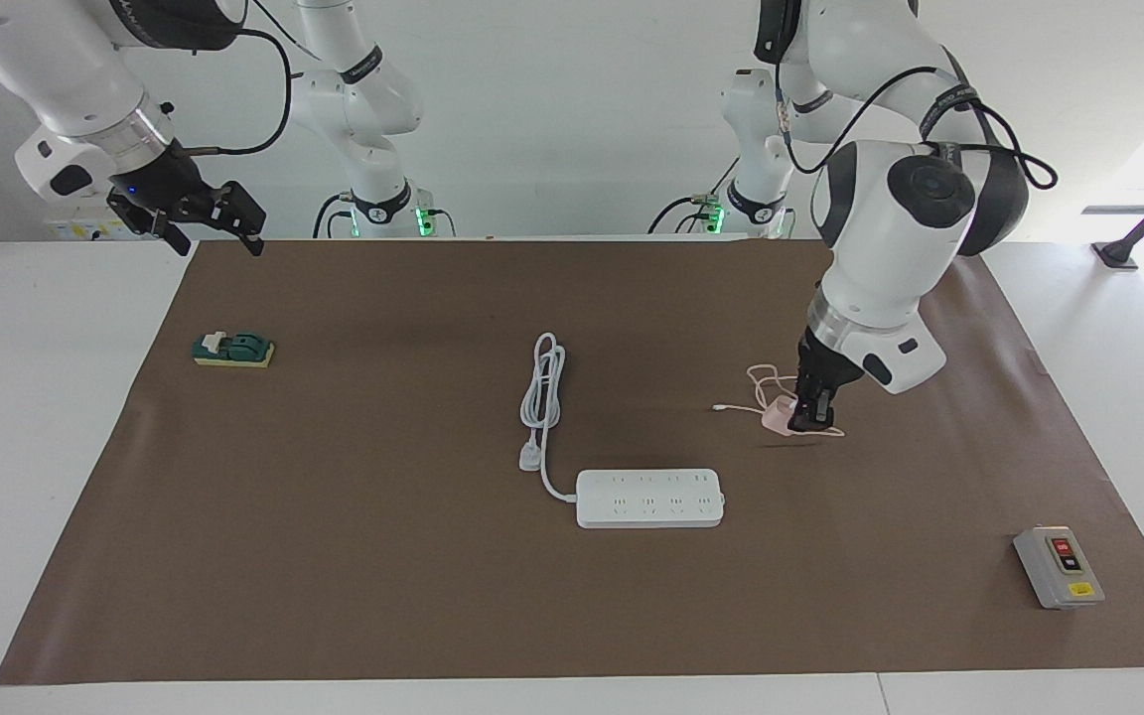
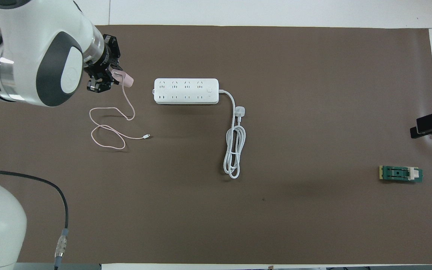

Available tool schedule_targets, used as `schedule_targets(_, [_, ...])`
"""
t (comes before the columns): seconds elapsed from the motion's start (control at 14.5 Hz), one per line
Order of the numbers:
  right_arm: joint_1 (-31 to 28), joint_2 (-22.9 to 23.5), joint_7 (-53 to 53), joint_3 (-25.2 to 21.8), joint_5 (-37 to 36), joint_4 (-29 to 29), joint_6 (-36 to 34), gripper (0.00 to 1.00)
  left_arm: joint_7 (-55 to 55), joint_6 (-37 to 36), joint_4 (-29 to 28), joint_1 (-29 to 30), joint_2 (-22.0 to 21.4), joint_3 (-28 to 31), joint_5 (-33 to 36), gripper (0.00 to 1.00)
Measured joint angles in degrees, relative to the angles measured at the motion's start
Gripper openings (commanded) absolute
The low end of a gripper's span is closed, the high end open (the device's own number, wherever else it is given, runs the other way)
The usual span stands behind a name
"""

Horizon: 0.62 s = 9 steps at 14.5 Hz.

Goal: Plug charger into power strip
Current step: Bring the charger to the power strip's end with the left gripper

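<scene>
My left gripper is shut on the charger, a small pale pink cube. It hangs well above the mat, a short way off the power strip's end on the left arm's side. Its thin pink cable trails down and lies looped on the mat. The power strip lies flat with its sockets up and nothing plugged in. My right gripper is open and holds nothing, raised over the mat's edge at the right arm's end.
The strip's thick white cord lies bundled on the mat, its white plug beside the strip. A green switch block sits at the right arm's end. A grey box with red and black buttons sits at the left arm's end.
</scene>
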Motion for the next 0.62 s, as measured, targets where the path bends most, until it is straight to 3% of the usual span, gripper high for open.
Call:
schedule_targets(0.34, [0.08, 0.00, -1.15, 0.12, -0.21, -0.31, -0.38, 1.00, -9.35, 2.45, 0.19, -1.12, 4.74, -0.01, 0.82, 0.00])
schedule_targets(0.62, [0.43, 0.00, -2.87, 0.40, -4.80, -0.30, -0.32, 1.00, -14.35, 6.45, -0.49, -3.00, 8.32, -0.06, 0.85, 0.00])
